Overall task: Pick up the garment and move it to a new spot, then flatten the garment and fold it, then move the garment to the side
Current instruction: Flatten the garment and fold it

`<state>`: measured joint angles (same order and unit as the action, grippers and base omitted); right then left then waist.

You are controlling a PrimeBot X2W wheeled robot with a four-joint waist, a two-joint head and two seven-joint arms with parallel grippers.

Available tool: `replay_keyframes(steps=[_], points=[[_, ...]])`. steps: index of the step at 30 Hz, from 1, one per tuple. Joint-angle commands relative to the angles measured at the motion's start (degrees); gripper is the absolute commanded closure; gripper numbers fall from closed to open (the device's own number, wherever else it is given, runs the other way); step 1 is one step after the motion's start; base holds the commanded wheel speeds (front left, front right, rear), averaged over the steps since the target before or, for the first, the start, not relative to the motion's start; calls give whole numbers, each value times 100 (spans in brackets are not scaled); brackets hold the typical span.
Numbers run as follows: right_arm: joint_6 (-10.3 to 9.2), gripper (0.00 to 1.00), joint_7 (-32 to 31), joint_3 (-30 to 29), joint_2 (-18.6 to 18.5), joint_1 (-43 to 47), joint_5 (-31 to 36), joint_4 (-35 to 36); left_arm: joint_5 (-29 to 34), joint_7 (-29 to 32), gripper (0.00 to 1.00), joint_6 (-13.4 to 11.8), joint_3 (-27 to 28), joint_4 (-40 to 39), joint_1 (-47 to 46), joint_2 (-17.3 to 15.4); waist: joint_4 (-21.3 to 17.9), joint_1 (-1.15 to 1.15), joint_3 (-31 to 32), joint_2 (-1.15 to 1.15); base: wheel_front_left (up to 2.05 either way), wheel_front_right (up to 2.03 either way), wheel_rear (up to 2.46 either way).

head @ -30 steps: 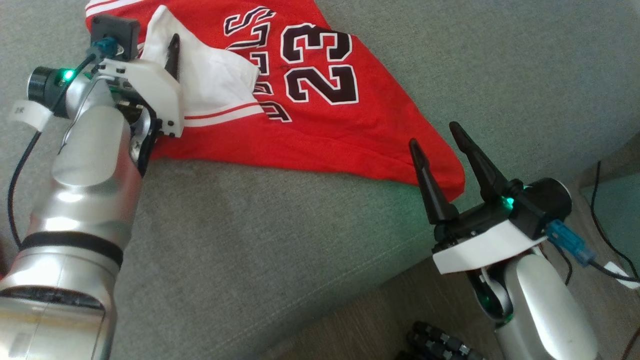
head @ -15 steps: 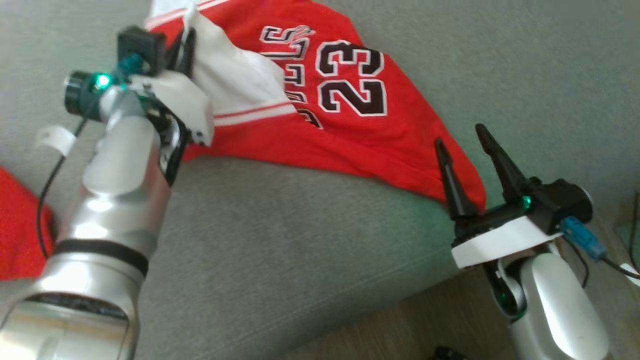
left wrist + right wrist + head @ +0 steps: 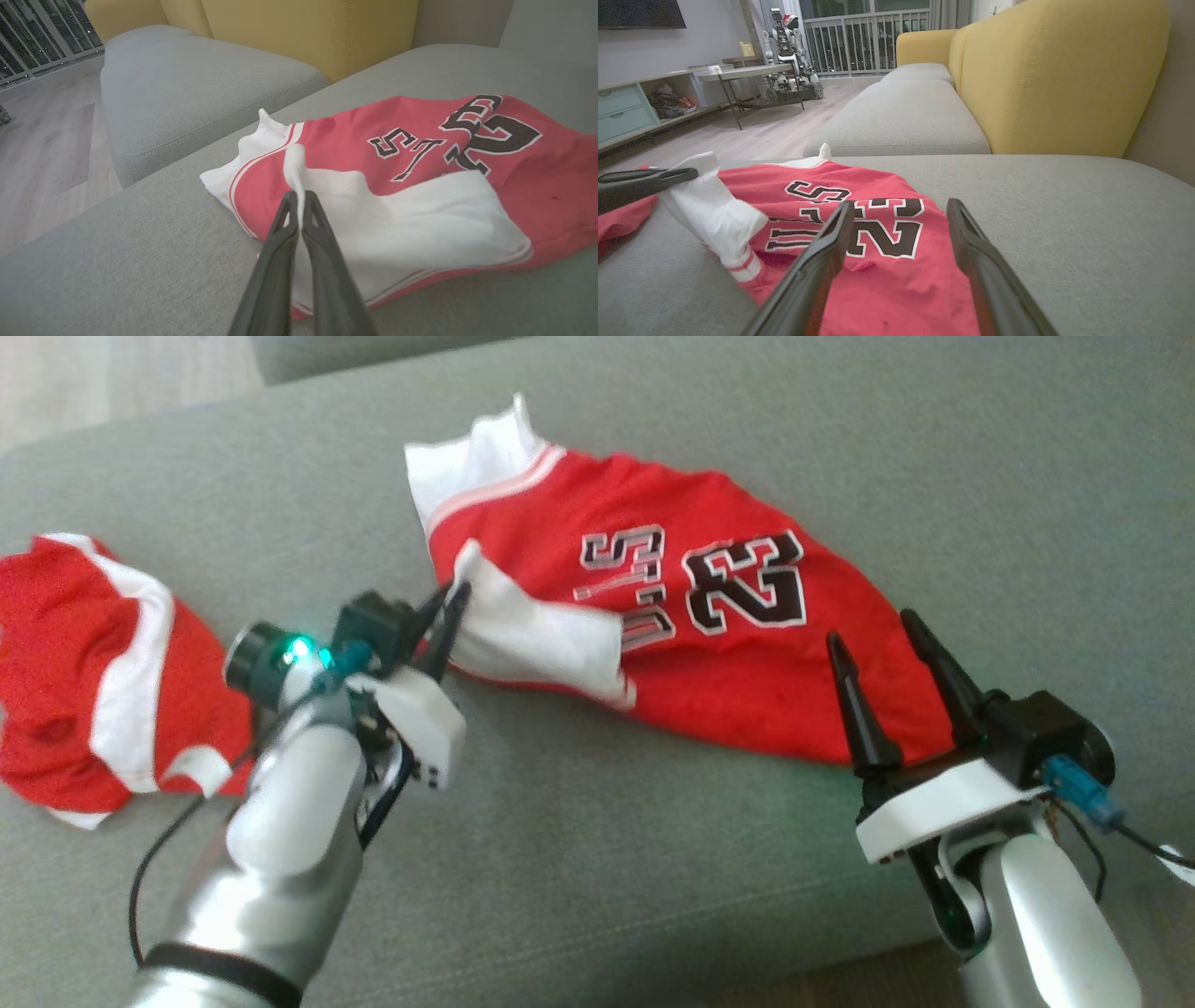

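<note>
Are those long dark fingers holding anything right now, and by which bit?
The left gripper pinches the red jersey by its white flap; the right gripper is open, holding nothing.

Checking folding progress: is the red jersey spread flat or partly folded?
Partly folded. The left gripper, shut on a white corner, holds that flap over the lettering of the jersey; the rest lies spread on the sofa cushion.

red-and-white jersey [image 3: 728,663], rumpled, number 23, on sofa
</note>
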<state>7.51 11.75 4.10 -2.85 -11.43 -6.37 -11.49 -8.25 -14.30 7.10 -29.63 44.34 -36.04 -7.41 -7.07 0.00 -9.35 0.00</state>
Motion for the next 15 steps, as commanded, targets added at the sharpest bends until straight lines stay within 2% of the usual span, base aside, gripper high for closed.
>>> replay_keyframes(steps=[1,4,5,6,7,15], points=[[-2,0,-9,133,-3,-52,3,162,-2,-69,100,10,130,-229,-179,-186,141,0,159,0,0,0,0],[-2,0,-44,149,-3,7,-6,154,16,-69,100,9,35,-499,65,-242,215,0,280,0,0,0,0],[-2,0,-58,144,-3,28,-6,154,3,-69,93,1,19,-579,162,-244,238,0,320,0,0,0,0],[-2,0,-73,137,-3,48,-6,157,-8,-69,33,-27,13,-664,263,-247,260,0,357,0,0,0,0],[-2,0,-88,129,-3,67,-4,160,-26,-69,0,-66,13,-742,373,-247,284,0,396,0,0,0,0],[-2,0,-162,113,-3,237,-29,213,-329,-69,0,-499,204,-1498,1503,-248,400,0,624,0,0,0,0]])
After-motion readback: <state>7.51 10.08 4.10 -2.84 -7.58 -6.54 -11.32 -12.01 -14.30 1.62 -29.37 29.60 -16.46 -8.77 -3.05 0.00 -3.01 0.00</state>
